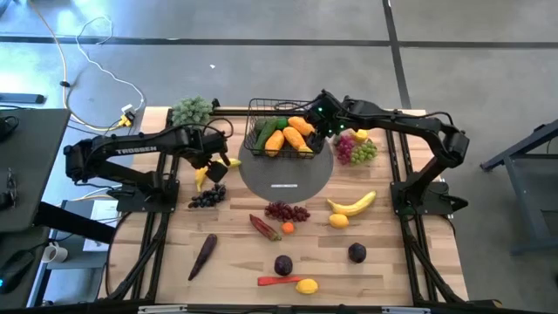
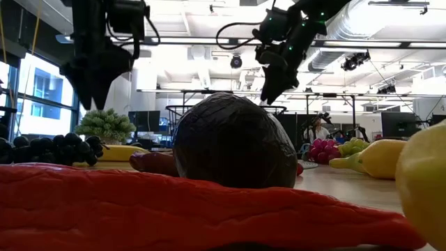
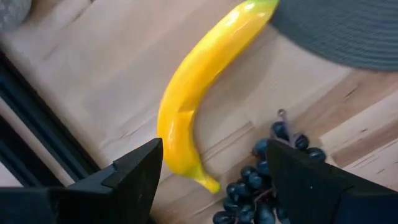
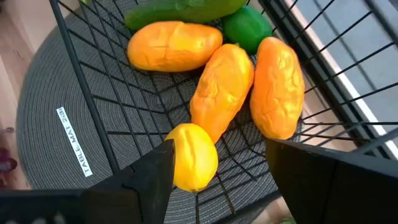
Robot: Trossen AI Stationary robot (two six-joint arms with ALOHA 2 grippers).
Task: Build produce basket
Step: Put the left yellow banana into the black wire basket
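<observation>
The black wire basket (image 1: 281,133) stands on a grey round mat (image 1: 286,174) at the table's far middle. In it lie three orange fruits (image 4: 224,87), a cucumber (image 4: 180,11), a green fruit (image 4: 247,28) and a lemon (image 4: 193,157). My right gripper (image 1: 327,118) hangs open over the basket's right end (image 4: 217,180), nothing between its fingers. My left gripper (image 1: 214,166) points down, open, above a yellow banana (image 3: 186,106) and dark grapes (image 3: 267,180) lying on the wood left of the mat. Its fingers stand apart above both (image 3: 214,180).
Loose produce lies on the near half: red grapes (image 1: 288,211), a banana (image 1: 351,205), lemons (image 1: 338,221), a chilli (image 1: 264,227), an eggplant (image 1: 203,255), plums (image 1: 283,264). Red and green grapes (image 1: 356,150) lie right of the basket, and a pale-green leafy bunch (image 1: 192,111) sits far left.
</observation>
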